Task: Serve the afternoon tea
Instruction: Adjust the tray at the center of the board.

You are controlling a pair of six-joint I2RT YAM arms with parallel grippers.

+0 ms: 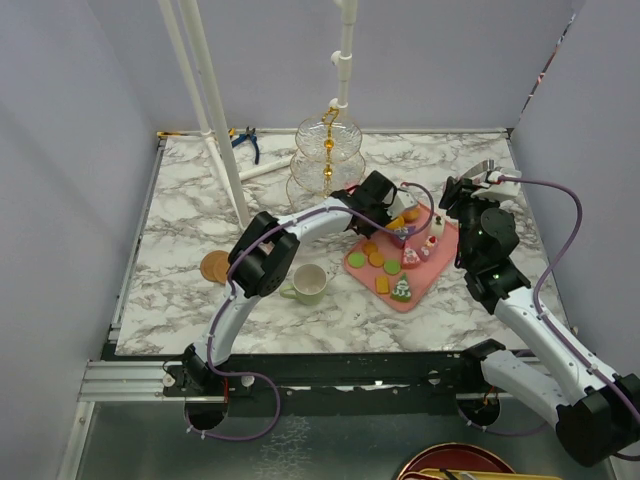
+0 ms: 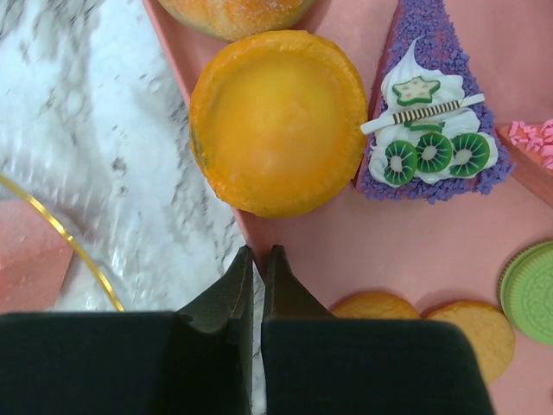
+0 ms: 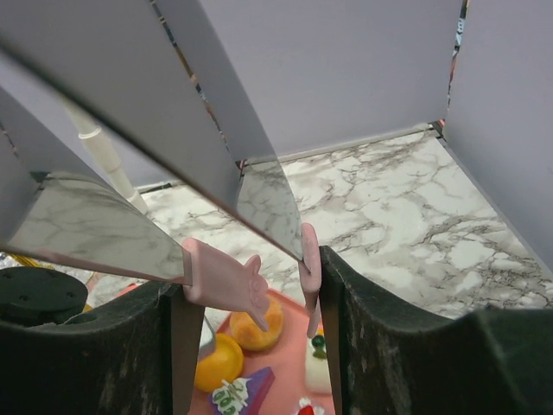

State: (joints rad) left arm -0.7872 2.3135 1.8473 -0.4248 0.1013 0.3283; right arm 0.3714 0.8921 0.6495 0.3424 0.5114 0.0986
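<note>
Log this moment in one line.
left gripper: shut, tips at pink tray edge beside orange tart | right gripper: holding tongs | mug: apart from coaster

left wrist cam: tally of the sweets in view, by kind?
orange tart: 1
bread bun: 1 (cut off by the top edge)
purple kiwi cake slice: 1
pink cake slice: 1 (partly out of frame)
green macaron: 1
orange macarons: 2
Total: 7

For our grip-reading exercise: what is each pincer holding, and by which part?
Right pincer squeezes metal tongs across their arms, near the pink tips. Left pincer is shut on the pink tray's edge.
</note>
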